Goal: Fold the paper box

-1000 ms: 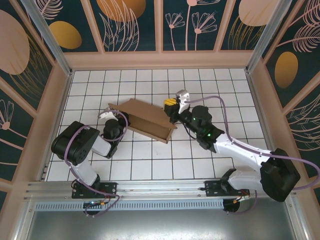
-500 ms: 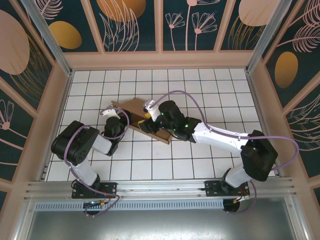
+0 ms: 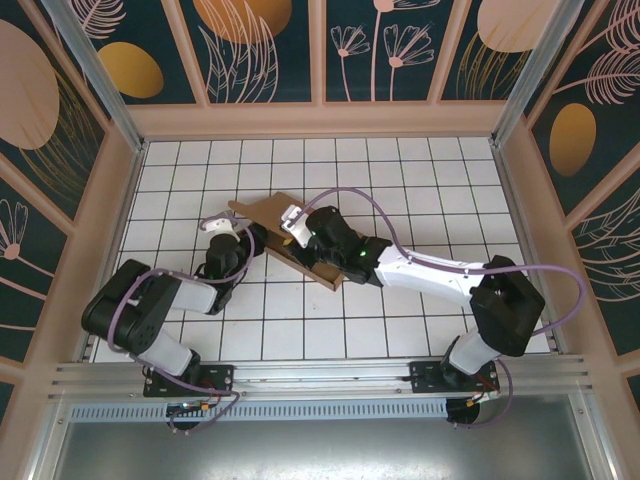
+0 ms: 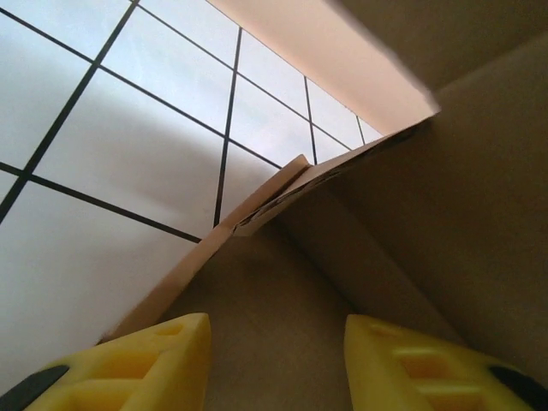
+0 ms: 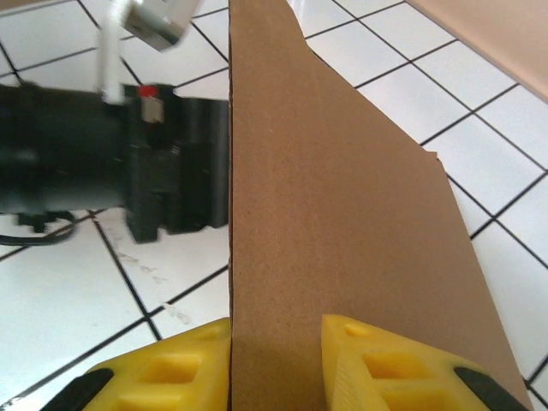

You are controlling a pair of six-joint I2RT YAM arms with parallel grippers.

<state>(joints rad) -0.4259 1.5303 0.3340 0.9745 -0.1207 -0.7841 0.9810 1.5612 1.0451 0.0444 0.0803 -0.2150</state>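
Near edge: both arms start at the near edge of the white tiled table [image 3: 400,180] and reach in toward its middle.
Left gripper: the left gripper [image 4: 276,330] sits at the left end of the box. Its yellow fingers are well apart, with bare cardboard beyond the gap and nothing pinched.
Box: the paper box [image 3: 262,218], a partly folded brown cardboard sheet, lies slantwise mid-table, slightly left of centre, with some walls raised.
Right gripper: the right gripper [image 5: 276,325] reaches across from the right and straddles the edge of a flap. Its fingers are a little apart, and I cannot tell whether they pinch it.
Step in hand: probably working a side flap into place, with the left gripper standing by.
Next move: likely calls for holding the flap along its crease and pushing it inward without shoving the box.
Overhead view: shows how the whole box lies, which the close views do not.
Wrist views: show the finger gaps. The right one also catches the black left arm [image 5: 77,163] just beside the flap.
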